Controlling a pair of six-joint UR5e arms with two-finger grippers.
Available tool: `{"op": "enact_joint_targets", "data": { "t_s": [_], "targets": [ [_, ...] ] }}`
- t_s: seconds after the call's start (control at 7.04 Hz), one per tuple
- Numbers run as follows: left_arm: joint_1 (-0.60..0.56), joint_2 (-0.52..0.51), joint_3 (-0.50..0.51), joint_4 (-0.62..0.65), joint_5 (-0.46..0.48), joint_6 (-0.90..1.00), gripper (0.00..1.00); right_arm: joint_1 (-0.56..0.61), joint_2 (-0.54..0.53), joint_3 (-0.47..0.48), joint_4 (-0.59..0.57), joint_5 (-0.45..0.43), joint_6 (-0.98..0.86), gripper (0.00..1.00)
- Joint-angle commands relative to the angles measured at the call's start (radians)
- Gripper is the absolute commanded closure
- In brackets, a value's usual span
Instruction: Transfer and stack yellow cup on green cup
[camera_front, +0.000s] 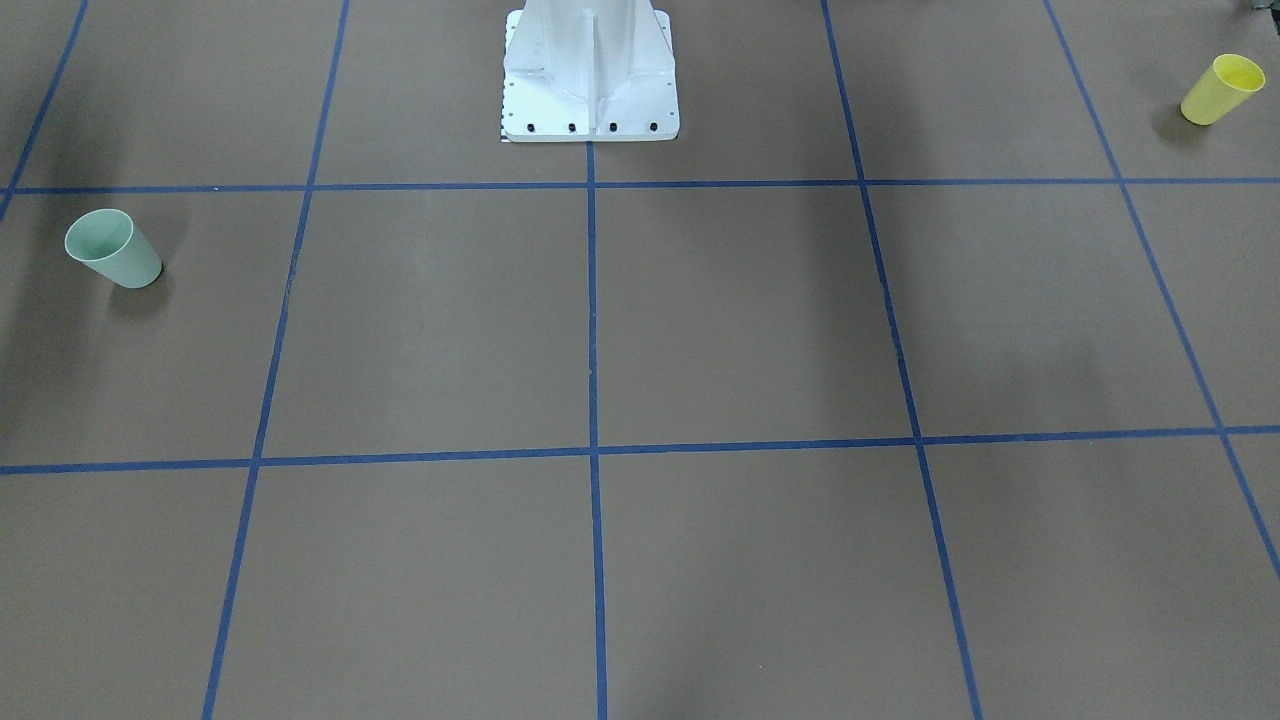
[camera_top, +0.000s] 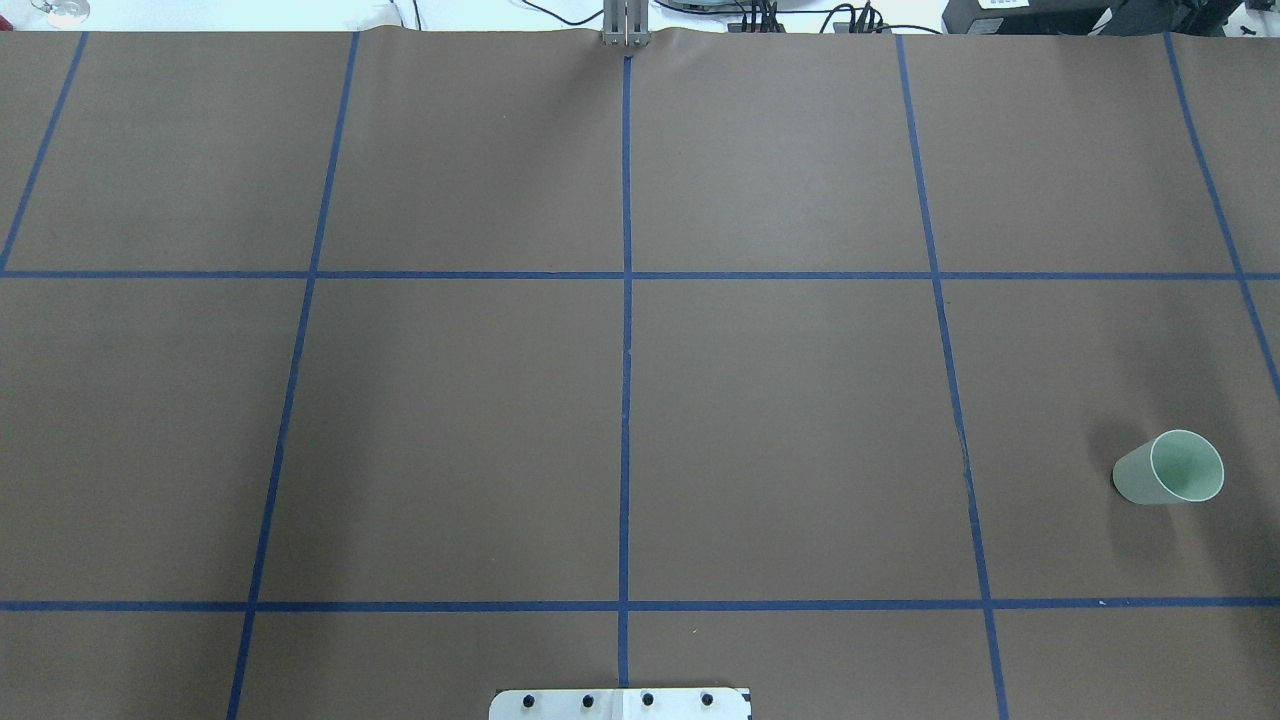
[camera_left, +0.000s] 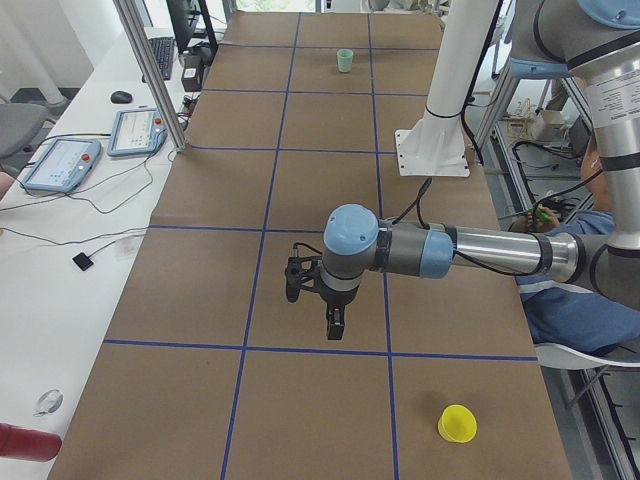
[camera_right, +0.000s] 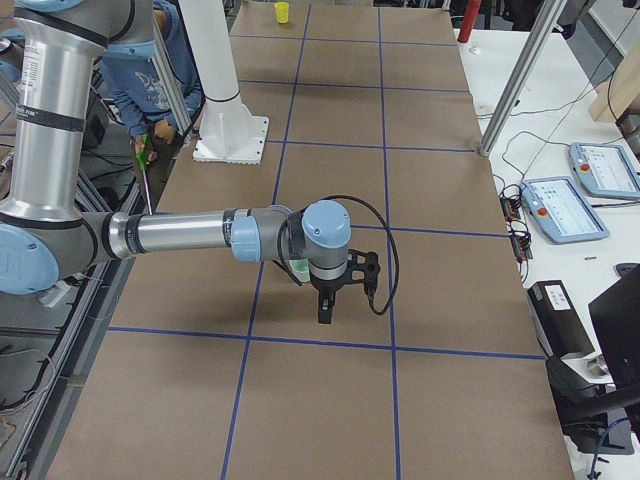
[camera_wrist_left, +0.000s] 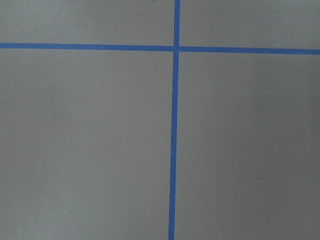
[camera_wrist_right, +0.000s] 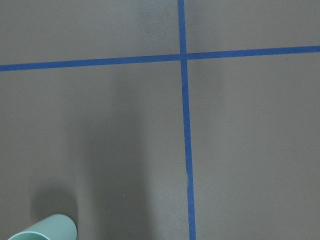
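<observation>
On brown blue-taped table (camera_front: 700, 320): yellow cup (camera_front: 1221, 89), green cup (camera_front: 113, 248) well apart.

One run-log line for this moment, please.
stack: not started; yellow tapered plastic cup: upright, robot's left end; mint-green tapered plastic cup: upright, right end

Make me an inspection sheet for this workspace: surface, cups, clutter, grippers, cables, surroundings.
Surface: brown table with blue tape grid; white pedestal at the robot's edge.
Job's things: yellow cup upright at the robot's left end; green cup upright at its right end; not stacked.
Clutter: nothing seen.
Grippers: left gripper and right gripper hang over the table, empty; open or shut cannot be told.
Cables: cable looped beside right gripper; wires on bench.
Surroundings: two pendants on bench; operator seated behind robot.
</observation>
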Motion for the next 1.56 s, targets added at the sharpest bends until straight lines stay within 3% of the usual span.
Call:
{"op": "enact_joint_targets", "data": {
  "t_s": [0.0,0.57,0.85,0.99,1.14,1.42],
  "targets": [
    [0.007,0.019,-0.003,-0.036,-0.001,-0.066,0.0,-0.001,-0.004,0.001,0.0,-0.001,-0.002,0.0],
    [0.163,0.019,-0.002,-0.135,0.052,-0.666,0.0,-0.003,-0.005,0.001,0.005,-0.001,-0.002,0.0],
    [0.4,0.019,0.0,-0.227,0.3,-1.091,0.0,-0.003,-0.007,-0.001,0.005,-0.001,-0.003,0.0],
    [0.535,0.019,-0.005,-0.232,0.413,-1.278,0.0,-0.003,-0.007,0.001,0.006,-0.001,-0.003,0.0],
    [0.58,0.024,-0.003,-0.235,0.478,-1.374,0.0,-0.003,-0.005,0.002,0.008,-0.007,-0.005,0.0],
    [0.78,0.103,-0.005,-0.202,0.747,-1.738,0.0,-0.003,-0.007,0.005,0.011,0.001,-0.005,0.0]
  ]
}}
